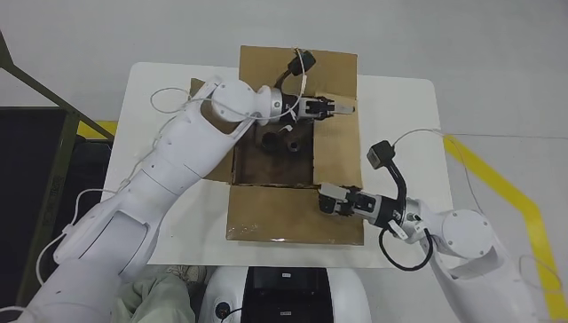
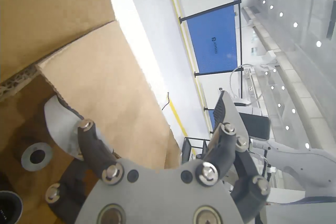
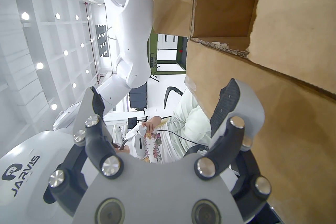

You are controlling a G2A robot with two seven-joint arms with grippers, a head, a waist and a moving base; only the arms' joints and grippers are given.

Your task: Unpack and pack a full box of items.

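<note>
Top view gives the layout: a big white table point(image 1: 399, 114) with the cardboard box point(image 1: 297, 64) sitting open in the middle of it, flaps folded outward except the right one, which leans in over part of the opening. The left gripper point(image 1: 346, 106) is up over the box. In the left wrist view its fingers are spread wide with nothing pinched. One finger point(image 2: 60, 120) hangs over the open inside of the box and the other finger point(image 2: 231, 114) is out past the side flap, so that flap runs across behind the gap between them. The right gripper point(image 1: 325, 200) is by the flap nearest the robot. Its own wrist view shows the fingers spread apart too, not holding anything. The ribbed pad point(image 3: 225, 101) of one finger overlaps the edge of that flap, and the other finger point(image 3: 92, 104) is clear of the cardboard. Honestly can't tell if the pad is actually touching the flap or just sitting in front of it. The dark items point(image 1: 280, 139) are down inside the box, just beside the left gripper's inner finger. From the left wrist view, a grey ring point(image 2: 36, 156) with a dark hole lies on the box floor near that finger, and a dark cylinder point(image 2: 8, 205) sits a bit further from it.
</note>
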